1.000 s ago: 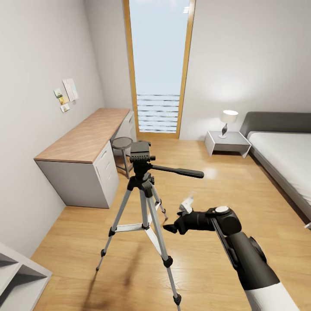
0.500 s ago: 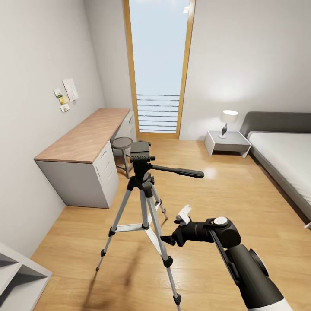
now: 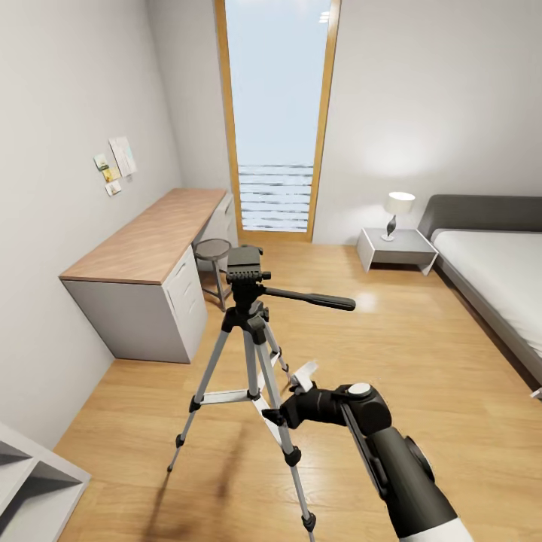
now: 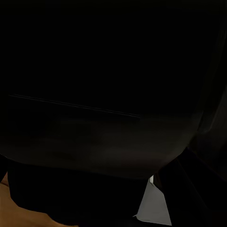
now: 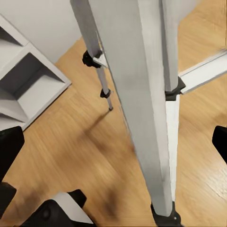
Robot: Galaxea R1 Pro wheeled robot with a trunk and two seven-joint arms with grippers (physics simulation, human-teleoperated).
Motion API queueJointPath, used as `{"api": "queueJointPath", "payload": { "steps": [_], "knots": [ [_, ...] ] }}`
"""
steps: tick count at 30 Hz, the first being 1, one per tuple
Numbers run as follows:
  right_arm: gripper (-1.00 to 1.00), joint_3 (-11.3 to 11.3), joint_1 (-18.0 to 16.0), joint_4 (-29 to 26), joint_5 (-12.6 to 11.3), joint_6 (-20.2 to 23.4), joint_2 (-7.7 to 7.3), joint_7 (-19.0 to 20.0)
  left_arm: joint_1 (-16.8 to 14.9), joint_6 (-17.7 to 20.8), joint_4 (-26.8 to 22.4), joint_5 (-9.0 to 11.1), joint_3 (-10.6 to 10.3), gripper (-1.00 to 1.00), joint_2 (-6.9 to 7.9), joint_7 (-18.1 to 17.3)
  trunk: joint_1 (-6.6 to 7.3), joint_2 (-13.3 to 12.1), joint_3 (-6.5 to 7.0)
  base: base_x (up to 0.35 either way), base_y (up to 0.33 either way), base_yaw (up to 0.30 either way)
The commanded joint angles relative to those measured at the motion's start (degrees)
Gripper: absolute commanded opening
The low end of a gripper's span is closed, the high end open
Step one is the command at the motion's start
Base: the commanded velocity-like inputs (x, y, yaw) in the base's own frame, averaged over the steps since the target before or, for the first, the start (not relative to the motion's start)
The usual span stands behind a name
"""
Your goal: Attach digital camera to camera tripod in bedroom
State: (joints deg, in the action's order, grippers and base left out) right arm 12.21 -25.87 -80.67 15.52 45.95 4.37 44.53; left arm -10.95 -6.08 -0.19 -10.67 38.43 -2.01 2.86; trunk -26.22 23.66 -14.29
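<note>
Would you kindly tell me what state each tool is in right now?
Left tool: cannot be told; its wrist view is nearly black.
Right tool: open, empty, close against a camera tripod leg.

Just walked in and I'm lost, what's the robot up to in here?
In a bedroom, the robot's right gripper reaches in close to a leg of the camera tripod, which stands on the wood floor between the desk and the bed. The tripod's head carries no camera. The gripper holds nothing.
</note>
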Motion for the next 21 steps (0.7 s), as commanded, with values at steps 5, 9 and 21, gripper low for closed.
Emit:
{"api": "queueJointPath", "payload": {
  "steps": [5, 9, 21],
  "knots": [
    [1.0, -0.3, 0.0, 2.3, 0.6, -0.1, 1.99, -3.4, 0.0, -0.2, 0.0, -0.6, 0.4, -1.0, -0.01, 0.2, -0.03, 0.1, -0.1, 0.0, 0.0, 0.0],
    [1.0, -0.3, -0.1, 2.7, 0.6, -0.2, 2.44, -4.5, 0.0, -0.2, 0.0, -0.7, 0.4, -1.0, -0.01, 0.2, -0.03, 0.1, -0.1, 0.0, 0.0, 0.0],
    [1.0, -2.7, 0.0, 2.6, 0.8, -0.3, 5.63, -6.0, 0.0, -0.2, 0.0, -0.7, 0.4, -1.0, -0.01, 0.2, -0.03, 0.1, -0.1, 0.0, 0.0, 0.0]
  ]
}}
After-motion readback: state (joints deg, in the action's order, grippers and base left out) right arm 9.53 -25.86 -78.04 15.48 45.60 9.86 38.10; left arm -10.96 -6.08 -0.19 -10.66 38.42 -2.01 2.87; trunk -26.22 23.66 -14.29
